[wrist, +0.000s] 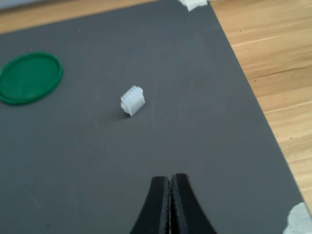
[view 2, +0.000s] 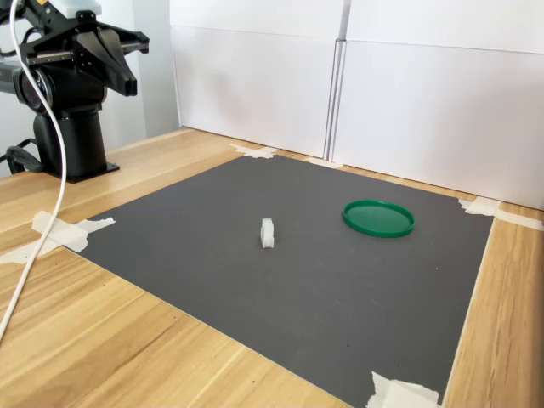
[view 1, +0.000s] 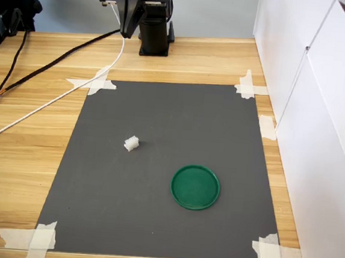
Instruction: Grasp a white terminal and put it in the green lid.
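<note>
- The jaws of the gripper [wrist: 171, 183] are pressed together with nothing between them, the two black fingers [wrist: 157, 204] meeting along one seam in the wrist view.
- They hang above the wooden bench between the arm's base and the dark grey mat [view 1: 168, 177], well apart from everything lying on it; in both exterior views the arm [view 2: 72, 59] is folded up over its black base at the mat's far end.
- The white terminal [view 1: 131, 143] lies on the mat near its middle, touched by nothing, ridged side showing in the wrist view.
- The green lid [view 1: 195, 186] lies flat on the same mat, near the terminal but clear of it, and nothing lies inside its rim.
- The mat is fixed at its corners to the wooden bench [view 1: 31, 153] with white tape [view 1: 95, 83].
- A white cable [view 2: 38, 195] runs from the arm across the bench beside the mat.
- White panels [view 2: 408, 93] stand along the bench edge beyond the mat's lid side.
</note>
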